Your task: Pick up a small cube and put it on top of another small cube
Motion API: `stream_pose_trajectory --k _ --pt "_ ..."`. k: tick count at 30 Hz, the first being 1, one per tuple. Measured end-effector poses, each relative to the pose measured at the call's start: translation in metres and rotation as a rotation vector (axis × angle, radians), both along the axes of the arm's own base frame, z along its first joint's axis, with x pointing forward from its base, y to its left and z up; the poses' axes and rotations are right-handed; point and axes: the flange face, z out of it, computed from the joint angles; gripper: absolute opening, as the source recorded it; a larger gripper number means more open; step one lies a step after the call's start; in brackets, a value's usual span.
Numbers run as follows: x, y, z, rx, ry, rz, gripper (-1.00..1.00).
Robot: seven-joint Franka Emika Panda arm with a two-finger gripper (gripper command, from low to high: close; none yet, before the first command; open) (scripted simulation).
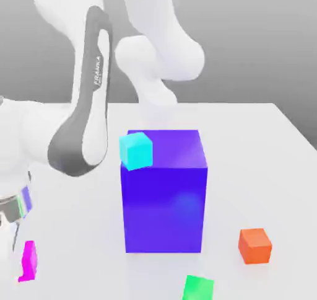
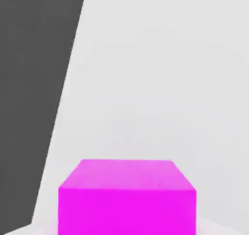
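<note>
Lower left of the exterior view: the magenta cube [image 1: 28, 261] is held above the white table [image 1: 272, 144], below the arm's wrist. I judge it rigid, light and glossy, so possibly slippery; I would grip two opposite flat side faces. It sits upright, with no long axis. I take the gripper as closed, apparently on this cube. Big blue-violet block [image 1: 164, 199] stands well apart at centre.

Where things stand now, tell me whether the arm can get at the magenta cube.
Probably yes. The magenta cube is held in the gripper above bare white table at the exterior view's lower left, right under the wrist. The big blue block, orange cube and green cube all stand apart from it.
</note>
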Motion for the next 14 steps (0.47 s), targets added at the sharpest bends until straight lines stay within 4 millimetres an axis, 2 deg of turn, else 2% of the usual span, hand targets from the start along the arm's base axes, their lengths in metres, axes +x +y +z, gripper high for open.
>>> stream_pose_trajectory --k 3,7,9,10,11,14 --pt "0.010 0.075 0.011 0.000 -0.002 0.202 -1.00" --pt "0.007 0.175 0.020 -0.006 -0.002 0.477 -1.00" --pt "0.004 0.220 0.000 -0.012 0.000 0.601 -1.00" --pt "0.003 0.230 -0.014 -0.013 0.000 0.628 -1.00" --pt "0.001 0.235 -0.025 -0.013 0.001 0.643 1.00" --pt "0.001 0.235 -0.025 -0.013 0.001 0.643 1.00"
